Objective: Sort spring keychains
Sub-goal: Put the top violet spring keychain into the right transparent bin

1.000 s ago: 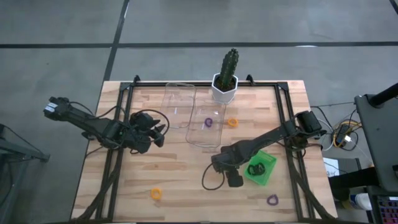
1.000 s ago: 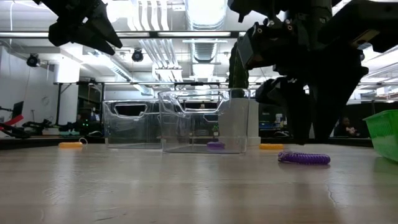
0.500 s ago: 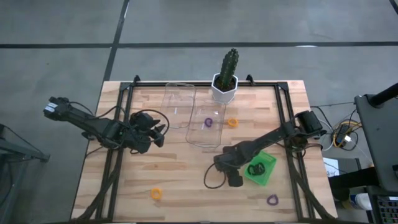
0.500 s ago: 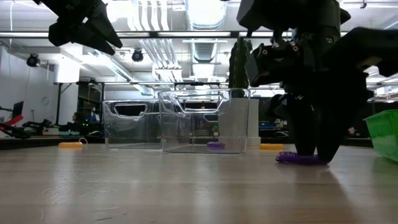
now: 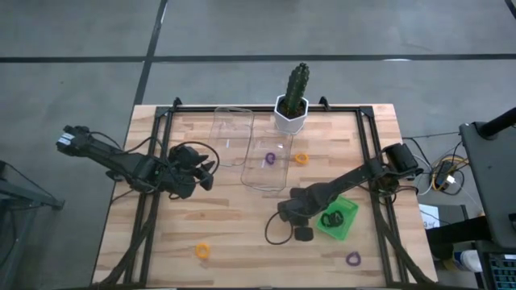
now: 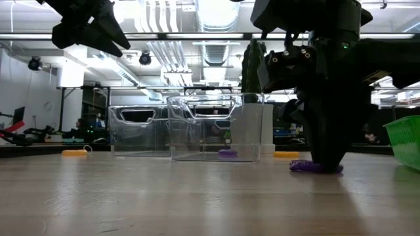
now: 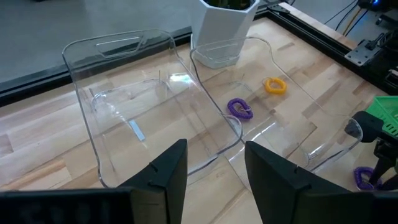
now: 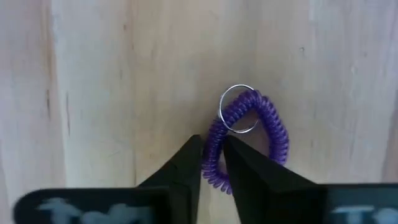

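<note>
Spring keychains lie scattered over the wooden table [image 5: 234, 217], and the step in hand is the pickup of a purple one. Two clear trays [image 5: 246, 145] stand side by side near the cactus pot [image 5: 291, 115]; one already holds a purple loop [image 5: 270, 159], with an orange loop [image 5: 301, 159] just outside it. The green tray [image 5: 343, 221] holds a black loop [image 5: 330, 218]. The left gripper [image 7: 214, 171] hangs above the table beside the trays, its fingers parted and empty. The right gripper [image 8: 211, 163] is down on the wood just beside the green tray, its fingers pinched on the coil of the purple keychain [image 8: 249, 137]. Next, judging by the sorting so far, comes a lift clear of the table, then a carry to the clear tray with the purple loop. An orange loop [image 5: 202, 250] and another purple one [image 5: 352, 259] wait near the table's front edge.
</note>
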